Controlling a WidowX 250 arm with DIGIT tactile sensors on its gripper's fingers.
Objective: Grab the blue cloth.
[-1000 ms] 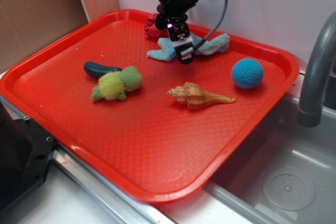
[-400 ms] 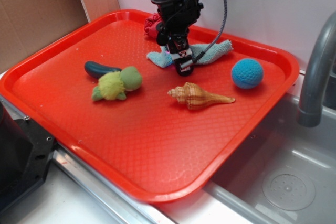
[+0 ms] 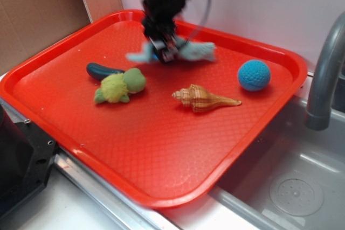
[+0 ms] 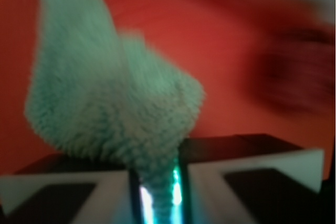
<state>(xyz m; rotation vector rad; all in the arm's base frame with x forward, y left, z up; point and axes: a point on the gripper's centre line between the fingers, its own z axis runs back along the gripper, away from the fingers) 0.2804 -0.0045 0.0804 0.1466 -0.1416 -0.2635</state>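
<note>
With the gripper (image 3: 164, 53) pinched tight on the blue cloth (image 3: 195, 51), I judge the grab made; the cloth hangs blurred over the tray's (image 3: 161, 149) back part. Next I'd lift clear, steadily, without loosening.

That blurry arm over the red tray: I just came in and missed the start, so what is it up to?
The gripper is shut on the blue cloth, pinching a fold of it between its fingers, as the wrist view shows. The cloth's ends trail out on both sides above the tray. The blue ball, seashell and green plush toy lie untouched.
</note>
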